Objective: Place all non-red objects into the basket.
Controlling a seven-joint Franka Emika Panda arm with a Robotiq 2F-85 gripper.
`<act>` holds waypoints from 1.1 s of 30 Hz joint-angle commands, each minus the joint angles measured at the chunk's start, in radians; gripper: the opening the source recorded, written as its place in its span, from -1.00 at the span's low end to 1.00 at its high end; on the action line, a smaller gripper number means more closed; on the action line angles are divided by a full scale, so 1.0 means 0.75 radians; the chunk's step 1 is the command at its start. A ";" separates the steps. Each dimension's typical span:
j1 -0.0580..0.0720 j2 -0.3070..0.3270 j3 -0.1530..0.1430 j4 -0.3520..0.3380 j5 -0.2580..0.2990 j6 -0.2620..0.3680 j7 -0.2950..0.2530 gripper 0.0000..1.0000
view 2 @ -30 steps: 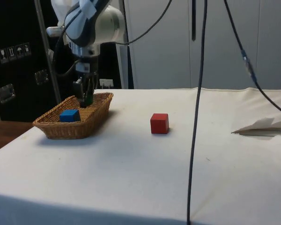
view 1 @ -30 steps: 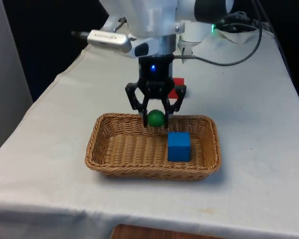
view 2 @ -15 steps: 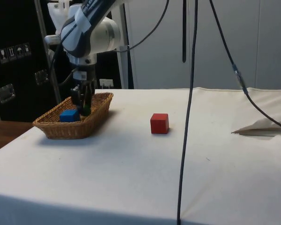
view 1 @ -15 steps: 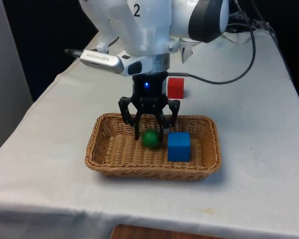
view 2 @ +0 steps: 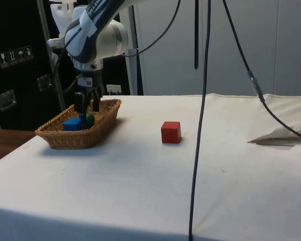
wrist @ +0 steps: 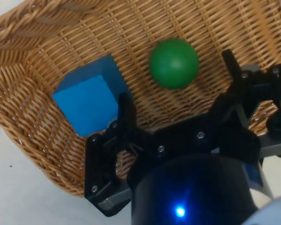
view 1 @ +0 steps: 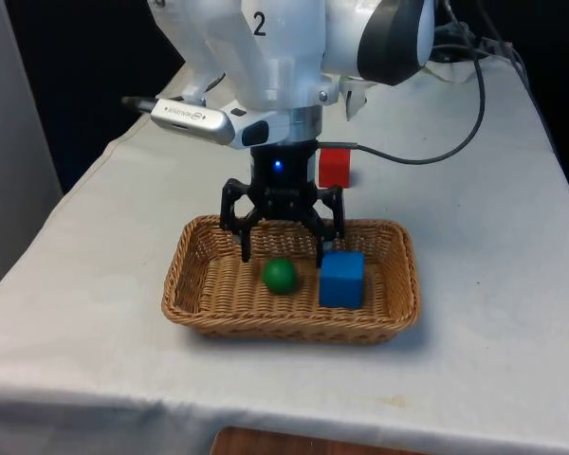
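Note:
A green ball (view 1: 280, 276) (view 2: 90, 119) (wrist: 173, 63) lies loose on the floor of the wicker basket (view 1: 204, 301) (view 2: 65, 139) (wrist: 28, 56). Beside it, to the front view's right, sits a blue cube (view 1: 340, 279) (view 2: 74, 123) (wrist: 89, 100). My gripper (view 1: 283, 254) (view 2: 87, 109) (wrist: 178, 89) hangs open just above the ball, its fingers spread wide and holding nothing. A red cube (view 1: 334, 167) (view 2: 170, 132) rests on the white cloth outside the basket, behind it in the front view.
The basket stands near the table's front edge in the front view. Black cables (view 2: 203, 100) hang down across the side view. Crumpled white paper (view 2: 283, 135) lies at the far right of the side view.
The gripper came down into the basket with the green ball, then its fingers spread apart. The ball dropped free and now lies on the basket floor.

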 commanded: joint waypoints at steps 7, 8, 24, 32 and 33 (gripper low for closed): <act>0.004 -0.033 -0.015 -0.005 0.000 -0.036 0.013 1.00; 0.017 -0.083 -0.024 -0.048 0.000 -0.047 0.023 1.00; 0.057 -0.332 -0.040 -0.299 -0.025 -0.047 0.020 1.00; 0.079 -0.449 -0.048 -0.431 -0.047 -0.031 0.009 1.00; 0.081 -0.461 -0.048 -0.445 -0.049 -0.029 0.009 1.00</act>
